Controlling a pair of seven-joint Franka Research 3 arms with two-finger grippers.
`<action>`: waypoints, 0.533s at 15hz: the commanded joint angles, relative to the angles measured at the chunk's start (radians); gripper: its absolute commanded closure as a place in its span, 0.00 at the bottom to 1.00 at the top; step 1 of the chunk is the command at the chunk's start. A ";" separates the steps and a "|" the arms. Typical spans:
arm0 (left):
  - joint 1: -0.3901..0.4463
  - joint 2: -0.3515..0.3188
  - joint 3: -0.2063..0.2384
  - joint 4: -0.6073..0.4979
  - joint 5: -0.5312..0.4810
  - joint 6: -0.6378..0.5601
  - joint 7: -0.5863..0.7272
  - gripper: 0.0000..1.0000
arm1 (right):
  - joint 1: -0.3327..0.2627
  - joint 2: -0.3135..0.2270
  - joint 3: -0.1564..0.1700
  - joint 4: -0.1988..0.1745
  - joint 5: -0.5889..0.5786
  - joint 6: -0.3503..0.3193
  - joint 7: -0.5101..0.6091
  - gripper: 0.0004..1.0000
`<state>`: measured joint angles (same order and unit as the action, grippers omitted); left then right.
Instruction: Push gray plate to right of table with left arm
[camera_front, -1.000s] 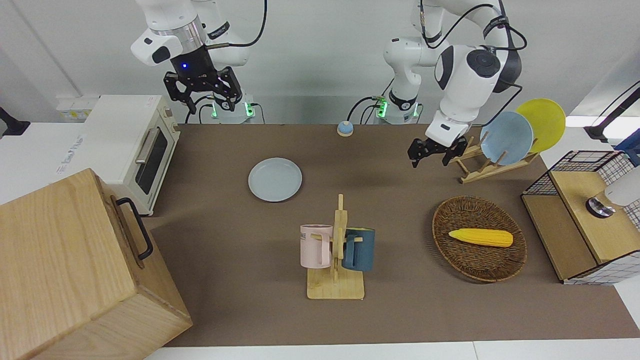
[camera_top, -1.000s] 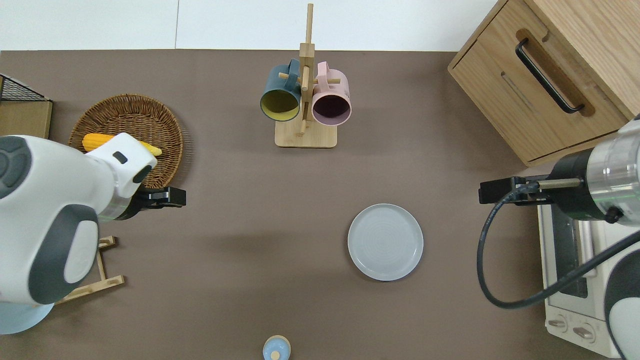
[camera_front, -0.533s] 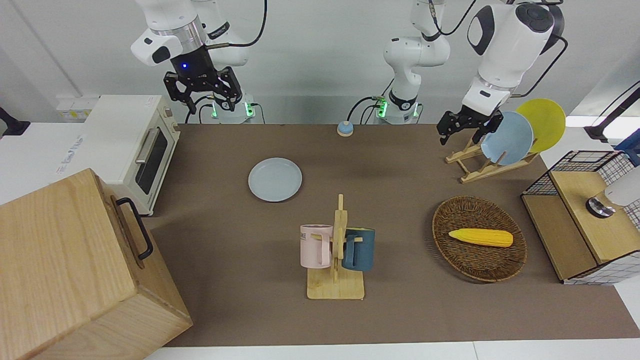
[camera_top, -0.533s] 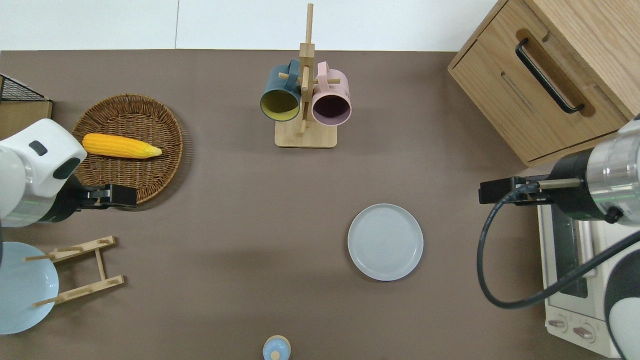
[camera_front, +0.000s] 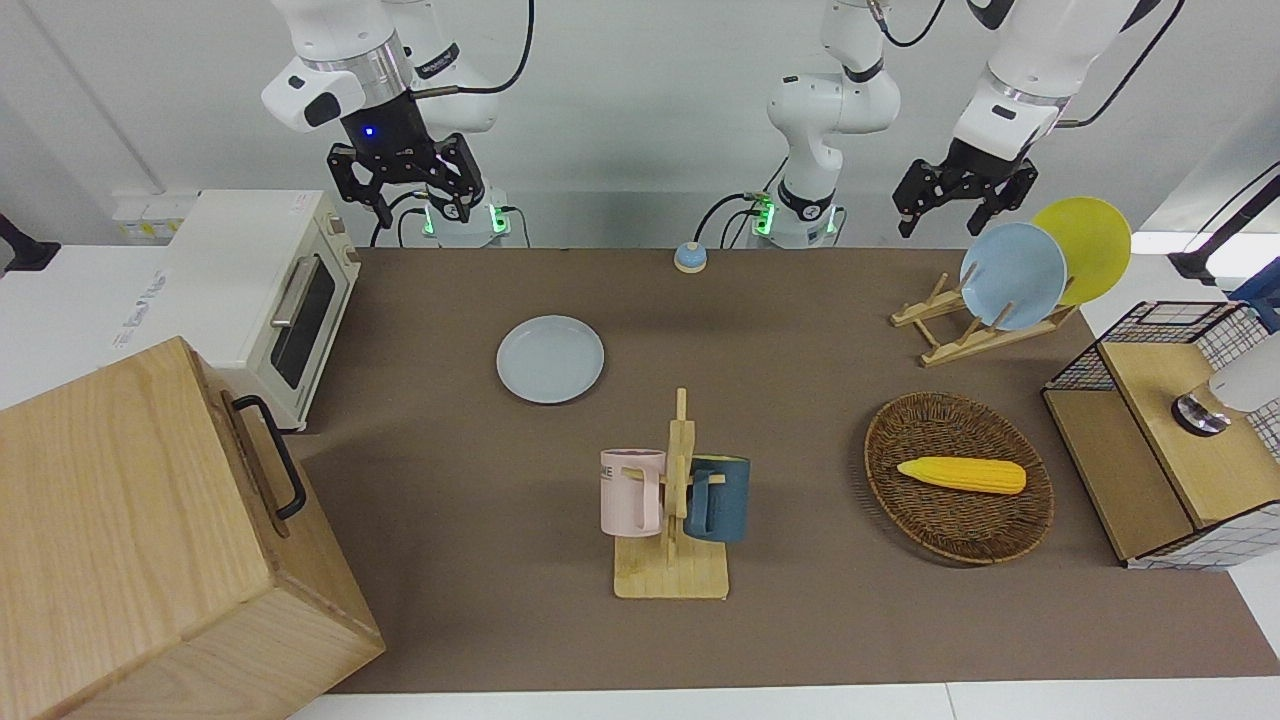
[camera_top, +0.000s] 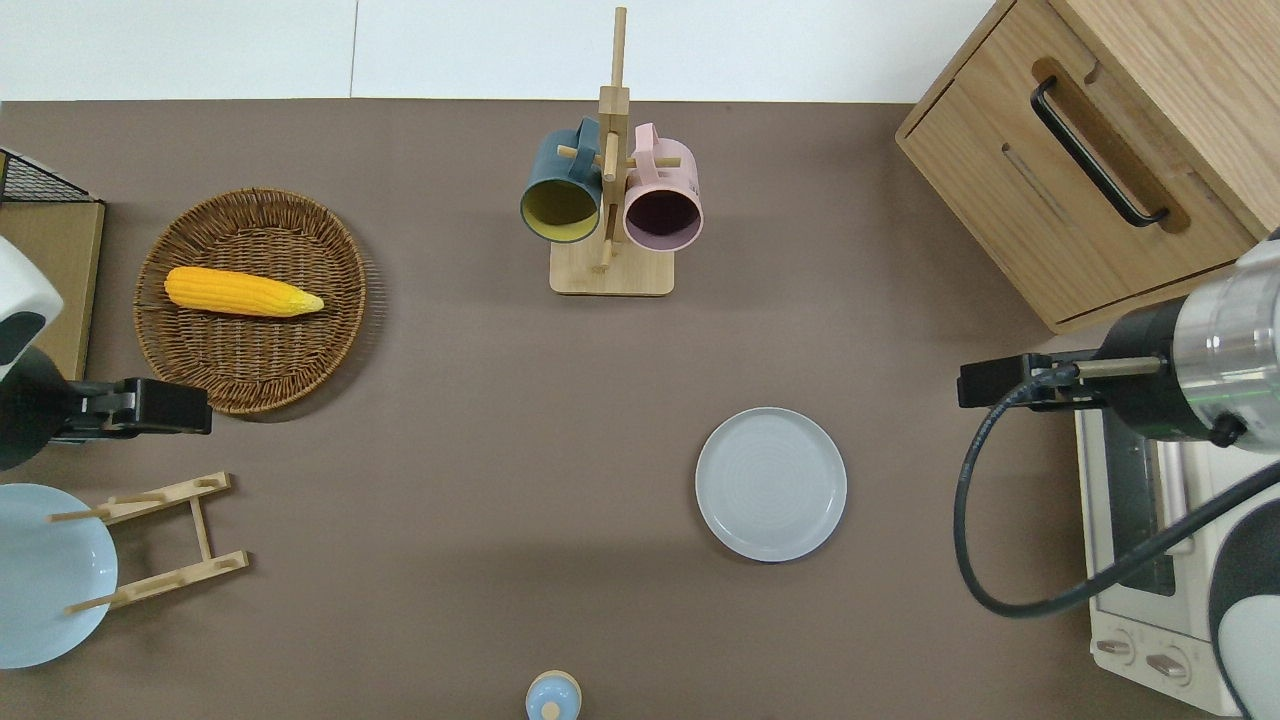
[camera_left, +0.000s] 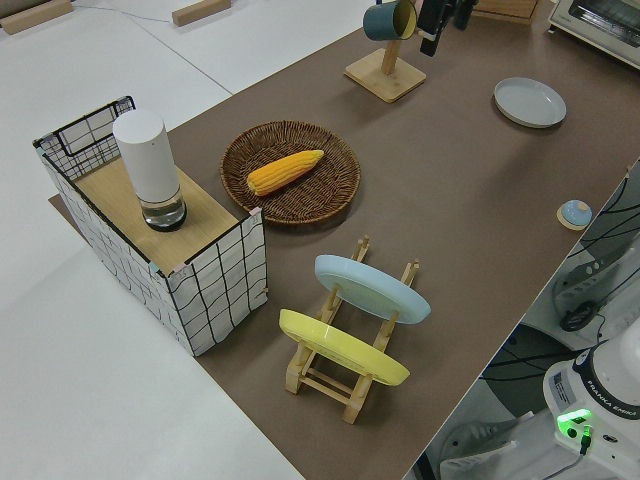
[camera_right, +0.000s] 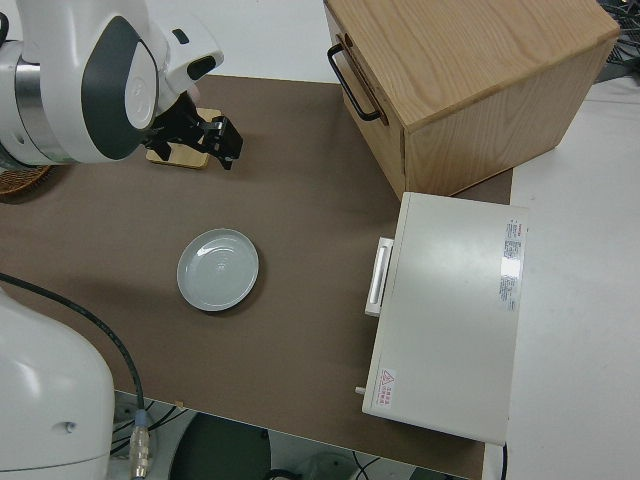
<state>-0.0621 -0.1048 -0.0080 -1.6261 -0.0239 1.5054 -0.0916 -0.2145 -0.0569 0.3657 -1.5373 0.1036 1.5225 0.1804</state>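
Gray plate (camera_top: 771, 484) apart from open left pincer (camera_front: 962, 196)

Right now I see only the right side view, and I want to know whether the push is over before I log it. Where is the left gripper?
Observer: The left gripper is up in the air, over the table between the wicker basket and the wooden plate rack, well apart from the gray plate.
Operator: Is that rack holding anything?
Observer: Yes, a sky-blue plate and a yellow plate stand in it.
Operator: And the basket?
Observer: One ear of corn lies in it.
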 joint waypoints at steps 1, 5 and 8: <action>-0.012 0.011 0.013 0.045 0.015 -0.065 -0.049 0.01 | -0.006 0.006 0.004 0.014 0.016 -0.007 0.002 0.00; -0.015 0.011 0.011 0.045 0.013 -0.063 -0.045 0.01 | -0.006 0.006 0.004 0.014 0.016 -0.007 0.002 0.00; -0.012 0.011 0.013 0.045 0.013 -0.057 -0.043 0.01 | -0.006 0.005 0.004 0.014 0.016 -0.005 0.002 0.00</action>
<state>-0.0620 -0.1041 -0.0052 -1.6085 -0.0239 1.4715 -0.1202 -0.2145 -0.0569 0.3657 -1.5373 0.1036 1.5225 0.1804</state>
